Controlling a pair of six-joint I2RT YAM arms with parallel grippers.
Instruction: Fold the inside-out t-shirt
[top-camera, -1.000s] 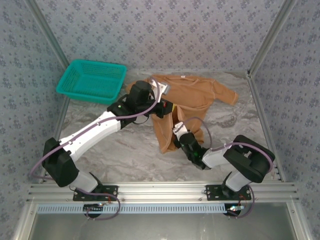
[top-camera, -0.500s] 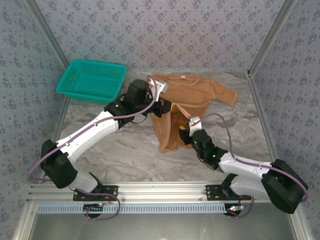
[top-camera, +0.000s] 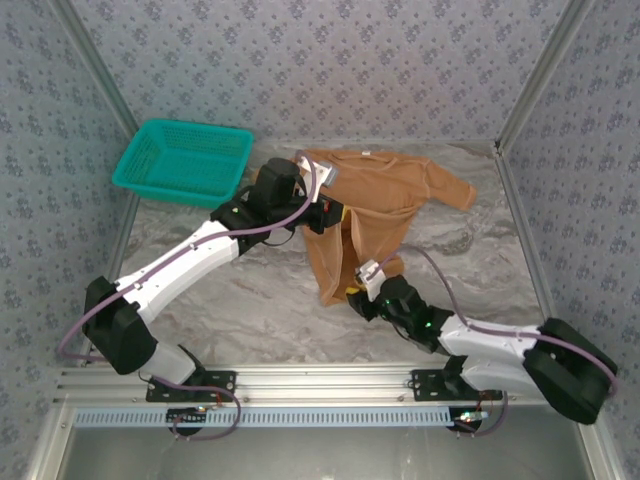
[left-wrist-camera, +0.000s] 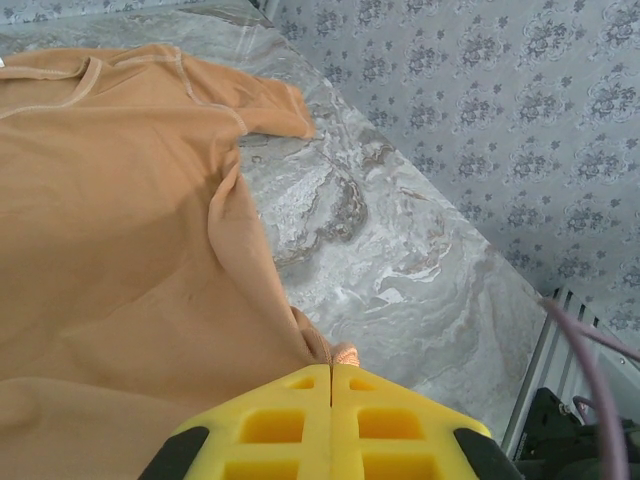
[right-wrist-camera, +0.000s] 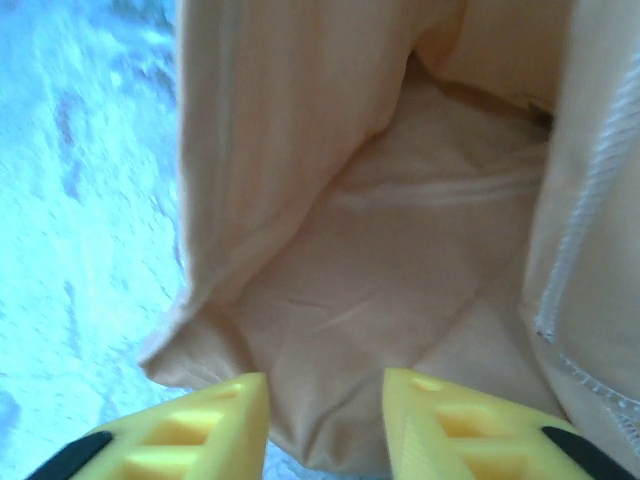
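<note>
We see open desk (top-camera: 250, 290) left of the inside-out t-shirt (top-camera: 380, 190); our left jaws are pinched tight on the lifted hem of its upper layer, and our right jaws stand parted at its near hem.

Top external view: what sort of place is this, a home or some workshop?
Likely a robot test cell, not a home: a left arm and right arm bolted to a metal rail, a marbled table boxed in by wallpapered panels, with a tan t-shirt and teal basket as props.
</note>
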